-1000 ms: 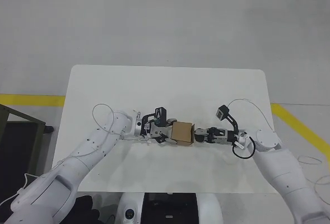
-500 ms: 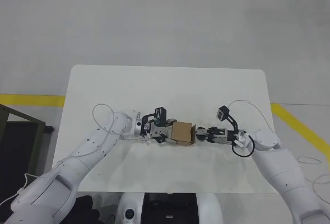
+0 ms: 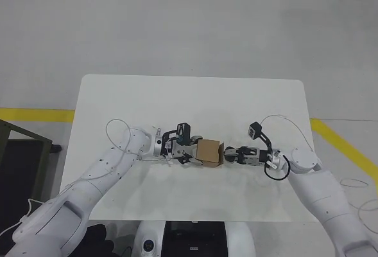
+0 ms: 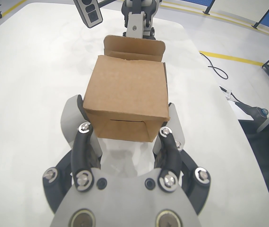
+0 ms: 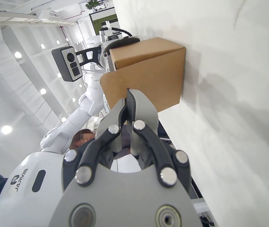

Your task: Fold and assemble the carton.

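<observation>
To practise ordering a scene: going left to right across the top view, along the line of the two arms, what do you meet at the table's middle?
left gripper → carton → right gripper

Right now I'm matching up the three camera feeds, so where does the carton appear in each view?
Top view: carton near the centre, between left gripper and right gripper.
Left wrist view: carton flanked by the left gripper.
Right wrist view: carton just beyond the right gripper.
Shared landmark: its open flap, at the right gripper's end.

I see a white table point(image 3: 111, 103), yellow floor tape point(image 3: 28, 114) beside it, and a black cable point(image 4: 214, 67) on the floor.
</observation>
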Motion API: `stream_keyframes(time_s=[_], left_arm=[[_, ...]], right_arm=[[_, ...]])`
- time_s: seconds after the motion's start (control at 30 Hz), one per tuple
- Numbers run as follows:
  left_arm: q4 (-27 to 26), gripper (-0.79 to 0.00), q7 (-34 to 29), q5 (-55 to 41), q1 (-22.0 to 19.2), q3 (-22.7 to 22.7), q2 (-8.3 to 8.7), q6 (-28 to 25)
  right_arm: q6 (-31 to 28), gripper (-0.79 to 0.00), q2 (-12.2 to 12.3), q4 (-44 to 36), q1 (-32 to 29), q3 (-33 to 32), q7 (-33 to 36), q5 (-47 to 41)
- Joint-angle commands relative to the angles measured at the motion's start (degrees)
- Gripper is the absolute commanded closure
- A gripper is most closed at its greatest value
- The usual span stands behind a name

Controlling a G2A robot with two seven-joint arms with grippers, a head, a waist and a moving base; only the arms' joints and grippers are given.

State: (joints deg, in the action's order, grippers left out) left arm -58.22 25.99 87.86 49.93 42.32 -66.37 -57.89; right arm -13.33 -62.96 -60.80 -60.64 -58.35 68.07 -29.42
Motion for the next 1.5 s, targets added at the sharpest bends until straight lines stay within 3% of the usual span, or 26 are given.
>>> stream_keyframes(time_s=[0.0, 0.07, 0.17, 1.47], left_arm=[[0.07, -0.514, 0.06, -0.07, 0.05, 0.02, 0.0, 0.01], [0.1, -0.514, 0.08, -0.04, 0.07, 0.03, 0.0, 0.01], [0.11, -0.52, 0.13, 0.01, 0.09, 0.04, 0.0, 0.02], [0.23, -0.539, 0.53, 0.21, 0.39, 0.35, 0.14, -0.11]], right_arm=[[0.08, -0.114, 0.01, -0.06, -0.07, -0.06, 0.1, 0.07], [0.07, -0.172, 0.0, -0.14, -0.2, -0.09, 0.09, 0.12], [0.18, -0.2, -0.03, -0.19, -0.34, -0.11, -0.12, 0.24], [3.23, -0.206, -0.25, -2.0, 0.11, 0.58, -2.77, 6.52]])
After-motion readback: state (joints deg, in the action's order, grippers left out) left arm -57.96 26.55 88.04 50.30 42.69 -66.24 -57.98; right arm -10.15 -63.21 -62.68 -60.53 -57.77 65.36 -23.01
